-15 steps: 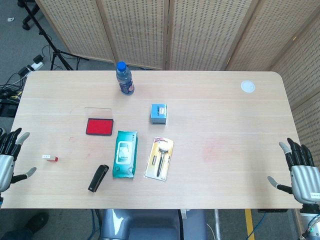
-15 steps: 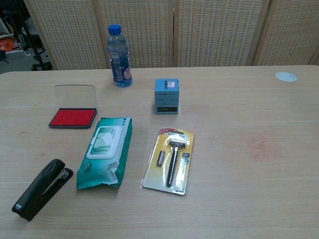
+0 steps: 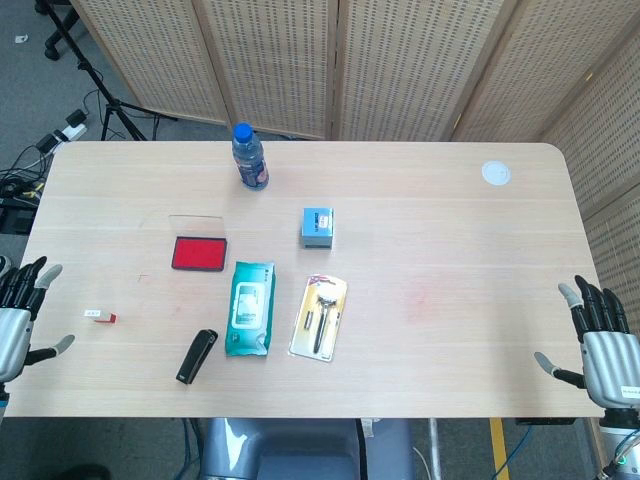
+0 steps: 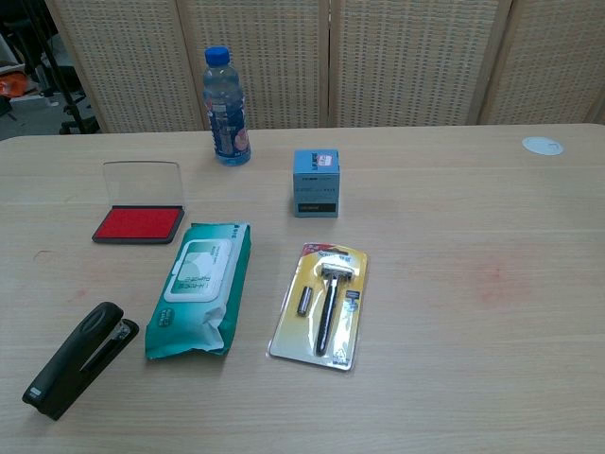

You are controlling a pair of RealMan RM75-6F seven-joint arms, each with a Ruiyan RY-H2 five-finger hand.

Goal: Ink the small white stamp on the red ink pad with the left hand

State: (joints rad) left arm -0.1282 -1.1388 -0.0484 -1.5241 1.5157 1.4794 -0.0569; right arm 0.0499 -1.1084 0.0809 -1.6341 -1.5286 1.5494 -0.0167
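Tabletop (image 3: pixel 450 240) is crowded. Red ink pad (image 3: pixel 199 253), lid up, has the wipes pack (image 3: pixel 249 307) just beside it. Our left hand (image 3: pixel 18 322) is wide open, holding nothing. Small white stamp (image 3: pixel 99 316) lies near it: risk we fumble it or clip the lid.

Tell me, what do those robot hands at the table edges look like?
Each robot hand, left and right, has a pale grey, metallic-looking palm block and dark fingers ending in light grey tips. Only the head view shows them; part of the right arm and some cables are in frame too.
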